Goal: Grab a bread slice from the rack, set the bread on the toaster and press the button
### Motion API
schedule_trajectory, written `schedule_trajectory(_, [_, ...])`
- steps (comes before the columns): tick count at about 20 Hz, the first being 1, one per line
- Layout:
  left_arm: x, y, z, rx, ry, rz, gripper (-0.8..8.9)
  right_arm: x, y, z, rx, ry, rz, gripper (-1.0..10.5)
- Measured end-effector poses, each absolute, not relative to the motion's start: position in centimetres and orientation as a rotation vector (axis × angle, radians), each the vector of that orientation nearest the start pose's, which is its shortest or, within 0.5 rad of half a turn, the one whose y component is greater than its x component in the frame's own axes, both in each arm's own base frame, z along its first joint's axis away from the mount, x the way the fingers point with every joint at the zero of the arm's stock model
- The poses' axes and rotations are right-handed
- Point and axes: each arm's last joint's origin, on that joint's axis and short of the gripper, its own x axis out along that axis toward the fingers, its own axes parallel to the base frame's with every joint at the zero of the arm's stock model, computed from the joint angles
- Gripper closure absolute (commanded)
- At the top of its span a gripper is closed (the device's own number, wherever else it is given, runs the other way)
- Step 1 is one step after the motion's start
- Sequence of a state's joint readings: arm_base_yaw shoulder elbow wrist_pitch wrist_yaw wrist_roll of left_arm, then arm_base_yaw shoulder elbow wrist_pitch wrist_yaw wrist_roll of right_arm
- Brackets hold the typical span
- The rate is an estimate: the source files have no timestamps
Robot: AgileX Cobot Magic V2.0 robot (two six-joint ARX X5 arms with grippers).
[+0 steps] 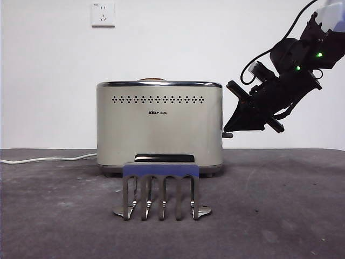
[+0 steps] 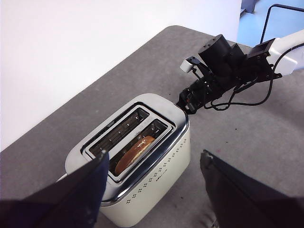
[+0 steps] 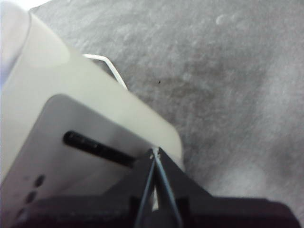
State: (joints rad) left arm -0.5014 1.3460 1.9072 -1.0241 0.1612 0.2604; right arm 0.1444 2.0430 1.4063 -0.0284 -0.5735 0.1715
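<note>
the slice of bread (image 2: 135,151) already sits down in the toaster (image 1: 159,127) slot, and the rack (image 1: 160,190) on the counter (image 1: 280,205) holds nothing. only the button (image 1: 228,135) is left: the right gripper (image 1: 233,128), fingers pressed together, rests on it. the left gripper (image 2: 152,190) hovers above, fingers spread.

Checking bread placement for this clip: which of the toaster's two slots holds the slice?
The slice of bread sits in the toaster's slot on the side with the vent holes; the other slot, away from the holes, shows only bare wire guides.
</note>
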Motion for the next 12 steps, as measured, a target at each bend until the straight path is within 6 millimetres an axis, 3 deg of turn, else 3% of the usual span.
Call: schedule_trajectory(12, [19.32, -11.12, 49.9, 0.326, 0.378, -0.709, 4.85, 43.97, 7.72, 18.23, 0.304, 0.724, 0.636, 9.6])
